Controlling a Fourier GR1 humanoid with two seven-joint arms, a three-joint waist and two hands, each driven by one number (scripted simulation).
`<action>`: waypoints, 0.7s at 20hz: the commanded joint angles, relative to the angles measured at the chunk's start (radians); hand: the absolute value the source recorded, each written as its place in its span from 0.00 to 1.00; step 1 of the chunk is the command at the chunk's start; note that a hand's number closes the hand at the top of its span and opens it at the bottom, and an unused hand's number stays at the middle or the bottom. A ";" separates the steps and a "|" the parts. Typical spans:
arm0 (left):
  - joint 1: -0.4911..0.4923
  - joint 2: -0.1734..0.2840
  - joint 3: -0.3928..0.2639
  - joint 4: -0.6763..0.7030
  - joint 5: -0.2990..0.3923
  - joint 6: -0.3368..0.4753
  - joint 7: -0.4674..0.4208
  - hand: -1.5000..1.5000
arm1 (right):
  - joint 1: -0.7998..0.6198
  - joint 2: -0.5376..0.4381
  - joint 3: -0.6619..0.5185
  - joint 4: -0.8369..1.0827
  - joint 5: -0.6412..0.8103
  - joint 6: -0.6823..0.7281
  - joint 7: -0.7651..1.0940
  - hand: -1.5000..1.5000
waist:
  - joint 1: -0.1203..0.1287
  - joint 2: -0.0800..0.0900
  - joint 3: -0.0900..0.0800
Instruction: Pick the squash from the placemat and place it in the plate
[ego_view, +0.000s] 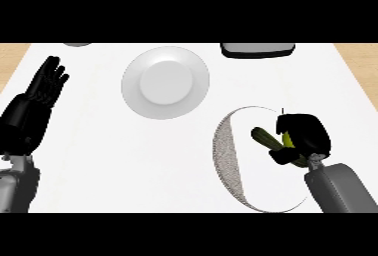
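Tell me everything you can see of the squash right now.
The squash is dark green with a yellow patch, elongated, lying tilted over the round white placemat. The right hand curls round it and hides most of it; one green end sticks out toward the plate. Whether it is lifted cannot be told.

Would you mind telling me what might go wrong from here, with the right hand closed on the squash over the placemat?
1. The right hand curls round the squash near one end, with the dark green end sticking out, so it may tilt or slip during the carry.
2. The plate lies up and to the left across bare counter; an early release would leave the squash short of it.
3. The fingers hide much of the squash, so the hold is hard to judge.
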 joint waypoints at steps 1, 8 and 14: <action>0.002 0.016 0.016 -0.012 -0.001 0.002 0.007 0.50 | 0.052 0.015 -0.164 -0.018 0.026 -0.073 0.284 1.00 | -0.007 0.000 0.004; -0.019 0.007 -0.003 0.010 0.000 -0.031 0.001 0.50 | 0.111 0.128 -0.088 -0.464 0.035 -0.048 0.410 1.00 | 0.037 0.007 0.004; -0.023 -0.048 -0.043 0.008 -0.029 0.003 -0.001 0.50 | 0.033 0.276 0.049 -0.654 0.021 -0.038 0.447 1.00 | 0.048 0.008 0.004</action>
